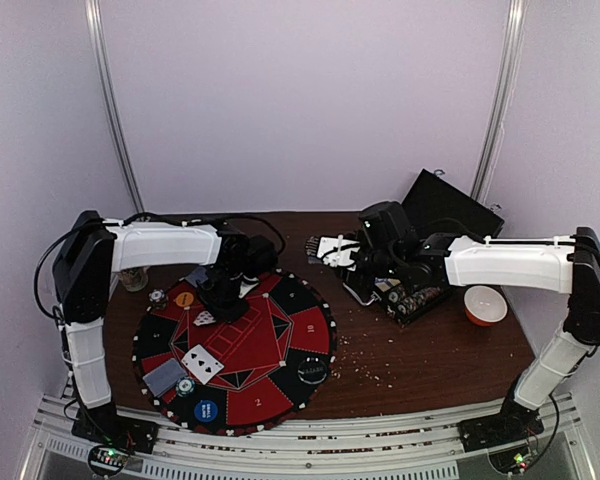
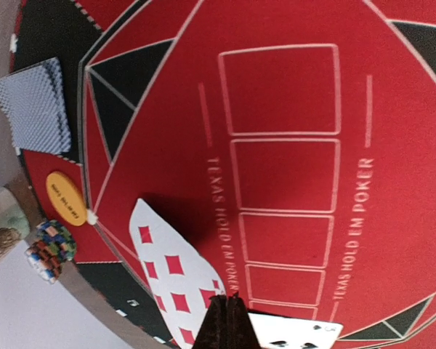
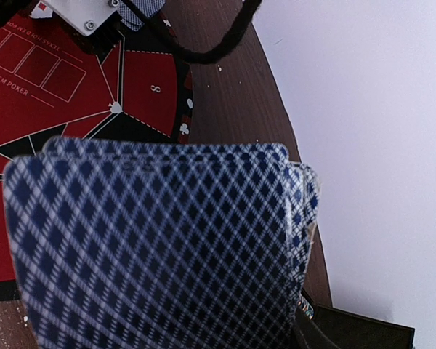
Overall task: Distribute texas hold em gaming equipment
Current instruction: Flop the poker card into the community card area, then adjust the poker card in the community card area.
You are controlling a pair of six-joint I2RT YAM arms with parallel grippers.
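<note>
Near rim of mat (image 1: 248, 398): blue disc (image 1: 206, 410), near chip (image 1: 185, 386), a face-down pair (image 1: 163, 377) and one face-up card (image 1: 202, 363) sit grouped in one seat. Reads as a place already served, each item kept inside its own wedge so seats do not mix

To the right, black disc (image 1: 312, 368) lies alone in its wedge, no card or chip by it; judged the seat most in need

Mid-mat: left arm (image 1: 165, 245) reaches in low. Left jaws pressed together; in the wrist view their tips meet on the near edges of a diamond card (image 2: 171, 280) and a black-pip card (image 2: 298, 333). The diamond card throws a shadow on the red and looks tilted, so I take it as pinched and held just off the mat, not lying flat. Cannot tell whether the second card is gripped too. Held by the edge, face up, likely so it can be laid down flat

Far-left seat: yellow disc (image 2: 65, 198), far chips (image 2: 51, 247) just beside it, far cards (image 2: 33, 105) face down further along the rim, another grouped set

Beyond the mat: right arm (image 1: 505, 262) carries the deck (image 3: 160, 247) in the air over the table (image 1: 410, 370), between mat and case (image 1: 450, 215). Fingers hidden behind the blue backs; right jaws judged pinching the deck, slightly fanned, kept up as stock near the other arm. Case lid stands open, spare chips (image 1: 412, 298) inside; bowl (image 1: 485, 305) to its right, apart from play
</note>
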